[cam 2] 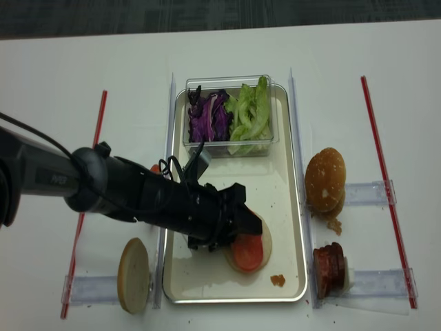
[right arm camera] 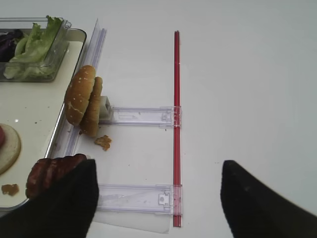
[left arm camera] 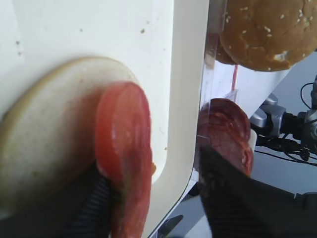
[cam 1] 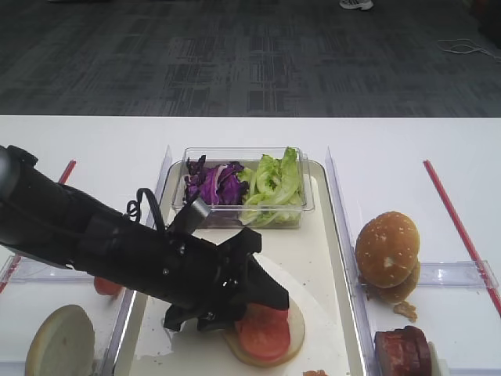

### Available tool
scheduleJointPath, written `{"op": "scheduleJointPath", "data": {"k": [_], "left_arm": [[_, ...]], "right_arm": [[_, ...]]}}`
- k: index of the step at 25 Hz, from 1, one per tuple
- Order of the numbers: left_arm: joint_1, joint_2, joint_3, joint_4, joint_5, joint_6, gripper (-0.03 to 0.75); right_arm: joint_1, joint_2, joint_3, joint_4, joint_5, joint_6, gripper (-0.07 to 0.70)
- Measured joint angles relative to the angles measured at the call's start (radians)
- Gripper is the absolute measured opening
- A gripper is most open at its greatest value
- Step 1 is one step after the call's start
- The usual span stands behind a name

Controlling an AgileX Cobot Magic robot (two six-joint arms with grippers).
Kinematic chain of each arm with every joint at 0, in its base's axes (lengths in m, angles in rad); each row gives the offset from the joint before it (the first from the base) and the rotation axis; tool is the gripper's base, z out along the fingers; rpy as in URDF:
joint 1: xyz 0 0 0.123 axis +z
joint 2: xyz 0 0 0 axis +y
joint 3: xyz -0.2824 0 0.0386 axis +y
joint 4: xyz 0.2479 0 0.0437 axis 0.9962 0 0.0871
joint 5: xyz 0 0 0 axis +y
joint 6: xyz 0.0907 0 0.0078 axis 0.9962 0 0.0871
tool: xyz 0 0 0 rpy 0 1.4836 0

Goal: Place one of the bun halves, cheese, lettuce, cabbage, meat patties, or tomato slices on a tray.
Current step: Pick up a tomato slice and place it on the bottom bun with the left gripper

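- Between the dark fingers of the left gripper (left arm camera: 148, 198), seen from the left wrist view, a tomato slice (left arm camera: 124, 153) lies on a pale bun half (left arm camera: 49, 148). The jaws stand apart — one finger against the slice's near edge, the other inside the tray's rim — so the slice rests on the bun, not in a grip.
- Under the bun is the tray (cam 2: 275, 207), off-white bottom, silvery rim. The slice (cam 2: 247, 252) sits in its near half, so I judge the placing done and the fingers parted in order to let go.
- Just beyond the far finger, outside the rim, the meat patties (left arm camera: 228, 129) stand on edge in a clear side rack (right arm camera: 138, 196), propped so that they can be pinched from above.
- Behind the left gripper (cam 2: 231, 221), on the other side of the tray, another pale bun half (cam 2: 134, 274) stands on edge in its own rack.
- Further ahead, past the patties, golden speckled bun tops (cam 1: 387, 249) lean upright against a block, a crumb beside them.
- Furthest off, at the tray's far end, a clear tub (cam 1: 244, 157) keeps the purple cabbage (cam 1: 211, 184) and green lettuce (cam 1: 272, 186) side by side.
- Well apart over bare white table, the right gripper (right arm camera: 153, 198) hovers with fingers wide and nothing between them — idle, it seems.
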Motion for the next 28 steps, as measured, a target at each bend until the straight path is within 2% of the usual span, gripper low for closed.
{"op": "scheduleJointPath", "data": {"k": [3, 9, 18, 28], "left_arm": [[0.0, 0.0, 0.0, 0.009, 0.0, -0.004, 0.366], [0.0, 0.0, -0.006, 0.039, 0.0, -0.019, 0.375], [0.0, 0.0, -0.064, 0.186, 0.0, -0.133, 0.377], [0.058, 0.0, -0.076, 0.283, 0.004, -0.198, 0.377]], "right_arm": [[0.0, 0.0, 0.0, 0.0, 0.0, 0.0, 0.531], [0.0, 0.0, 0.0, 0.0, 0.0, 0.0, 0.531], [0.0, 0.0, 0.0, 0.0, 0.0, 0.0, 0.531], [0.0, 0.0, 0.0, 0.0, 0.0, 0.0, 0.531]]}}
